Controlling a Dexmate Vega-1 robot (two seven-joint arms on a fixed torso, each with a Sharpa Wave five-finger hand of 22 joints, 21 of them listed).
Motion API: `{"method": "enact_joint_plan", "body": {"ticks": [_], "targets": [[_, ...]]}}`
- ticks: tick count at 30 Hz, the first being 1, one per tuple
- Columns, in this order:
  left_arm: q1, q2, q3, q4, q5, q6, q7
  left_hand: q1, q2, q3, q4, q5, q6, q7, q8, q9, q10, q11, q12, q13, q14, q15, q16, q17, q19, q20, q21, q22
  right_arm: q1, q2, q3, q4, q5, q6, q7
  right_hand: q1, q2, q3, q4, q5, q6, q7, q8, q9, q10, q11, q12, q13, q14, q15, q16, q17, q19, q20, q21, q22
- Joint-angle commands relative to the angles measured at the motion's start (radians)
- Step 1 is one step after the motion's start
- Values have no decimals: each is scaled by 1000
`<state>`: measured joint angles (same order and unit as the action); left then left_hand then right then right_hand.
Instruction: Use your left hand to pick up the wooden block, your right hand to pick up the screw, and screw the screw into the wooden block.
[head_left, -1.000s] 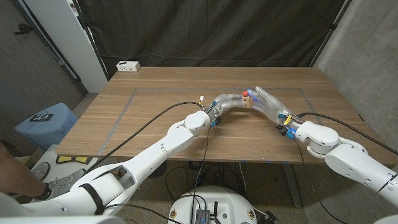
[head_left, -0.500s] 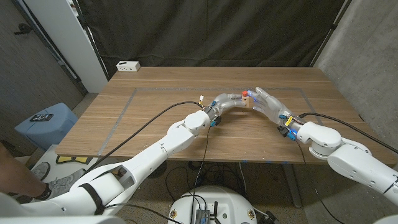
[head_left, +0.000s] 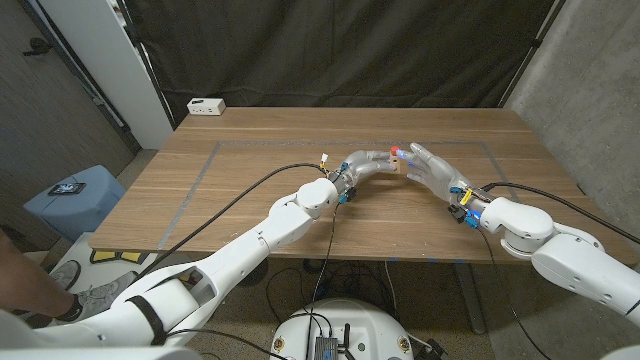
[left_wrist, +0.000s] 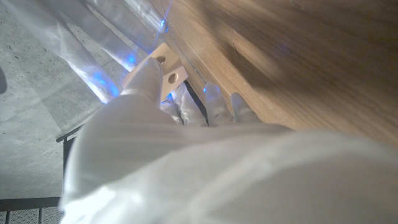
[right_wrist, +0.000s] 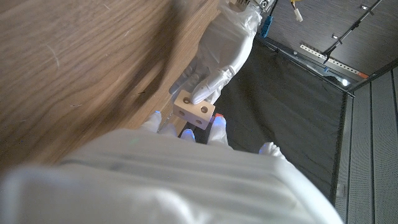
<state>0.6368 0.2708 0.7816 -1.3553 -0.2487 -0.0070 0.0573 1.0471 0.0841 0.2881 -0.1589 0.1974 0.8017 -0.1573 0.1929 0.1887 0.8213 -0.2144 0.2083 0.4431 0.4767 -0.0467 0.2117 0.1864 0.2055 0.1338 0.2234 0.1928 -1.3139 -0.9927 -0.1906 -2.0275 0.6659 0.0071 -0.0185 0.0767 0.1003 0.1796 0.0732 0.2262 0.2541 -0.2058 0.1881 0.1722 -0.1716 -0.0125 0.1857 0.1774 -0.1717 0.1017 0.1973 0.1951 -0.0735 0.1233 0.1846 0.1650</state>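
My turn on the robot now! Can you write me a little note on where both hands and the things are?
Left hand: holds the block above the table, fingers and thumb on its sides; two holes show in one face.
Right hand: right up against the block, fingers spread. A red thing, likely the screw, shows at its fingertips, already in the block's top hole.
Done: block picked up, hands brought together.
Left: twist the screw in.
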Motion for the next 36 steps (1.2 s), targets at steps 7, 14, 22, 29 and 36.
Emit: {"method": "enact_joint_plan", "body": {"ticks": [7, 14, 22, 29, 36], "targets": [[13, 9, 1, -25, 3, 6, 4, -3, 3, 1, 5, 7, 4, 2, 5, 5, 12, -1, 8, 1, 0, -48, 3, 1, 7, 6, 4, 1, -49, -2, 42, -15, 12, 12, -3, -4, 2, 5, 2, 5, 15, 0, 3, 3, -183, 2, 8, 2, -193, 3, 2, 3, -5, 1, 4, 5], [13, 12, 1, -28, 2, 4, 1, -3, 4, 1, 5, 7, 3, 2, 5, 4, 13, -2, 8, 1, -1, -49, 3, 1, 7, 6, 4, 1, -60, 11, 57, -3, 9, 25, -10, -3, 3, 7, 2, 6, 18, 3, 2, 3, -174, 5, 11, 2, -187, 5, 4, 2, -3, 1, 5, 5], [14, 19, 1, -37, 5, 7, -3, -1, 4, 2, 4, 7, 5, 4, 5, 4, 13, -2, 8, 1, 0, -48, 3, 1, 7, 6, 3, 1, -42, 46, 47, 24, 4, 36, -22, 0, 4, 10, 0, 6, 15, -1, -1, 3, -170, 6, 11, 2, -185, 6, 3, 2, -1, 2, 6, 5], [14, 21, 0, -40, 3, 6, -8, -1, 4, 2, 4, 7, 4, 3, 5, 4, 13, -1, 8, 1, 0, -47, 3, 1, 7, 6, 3, 1, -14, 57, 32, 37, -4, 30, -19, 3, 3, 11, -2, 6, 1, -2, -7, 3, -173, 7, 8, 2, -186, 6, 2, 1, -1, 2, 6, 5], [14, 21, 1, -38, 2, 0, -13, 0, 4, 2, 4, 7, 5, 4, 5, 4, 12, -1, 7, 0, 0, -48, 3, 1, 7, 6, 4, 1, 6, 67, 18, 49, -9, 32, -17, 6, 2, 13, -4, 6, -21, -4, -14, 3, -175, 6, 7, 2, -185, 7, 2, 0, -1, 2, 6, 5]]}}
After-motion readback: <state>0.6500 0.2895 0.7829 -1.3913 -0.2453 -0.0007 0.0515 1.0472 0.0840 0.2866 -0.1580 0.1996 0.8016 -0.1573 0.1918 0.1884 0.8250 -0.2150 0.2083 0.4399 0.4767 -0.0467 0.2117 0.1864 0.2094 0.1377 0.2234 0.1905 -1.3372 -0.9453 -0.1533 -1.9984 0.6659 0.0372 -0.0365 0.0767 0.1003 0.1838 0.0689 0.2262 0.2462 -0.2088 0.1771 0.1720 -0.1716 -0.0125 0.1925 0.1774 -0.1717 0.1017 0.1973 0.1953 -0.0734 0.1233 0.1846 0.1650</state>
